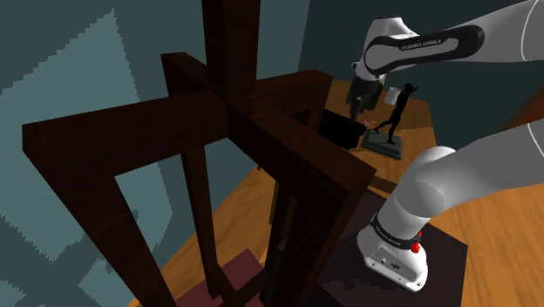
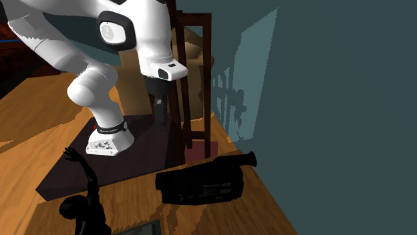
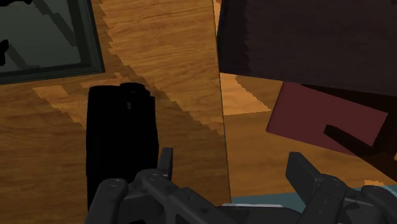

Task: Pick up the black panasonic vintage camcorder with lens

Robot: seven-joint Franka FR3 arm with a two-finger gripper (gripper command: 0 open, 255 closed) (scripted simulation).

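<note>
Gripper [image 3: 232,170] is seen spread open with nothing clasped. Its fingers [image 3: 167,162] are set well apart.

Camcorder [image 2: 200,184] is laid flat on the wooden table [image 2: 254,207], just beside the black figurine [image 2: 83,203]. Its lens barrel is pointed away from the figurine.

In the wrist view the camcorder is found near the figurine's grey base slab [image 3: 44,38]. It is placed outside the gap between the fingers, alongside one of them, and is not gripped.

In the shoulder view the gripper is hung above the camcorder, close to the figurine and clear of both.

The arm's base [image 2: 107,140] is seated on a dark stand [image 2: 144,157], behind the figurine in the second exterior view.

A dark wooden frame [image 1: 227,131] is placed on the camcorder's far side from the figurine. Contact between camcorder and figurine base cannot be told.
</note>
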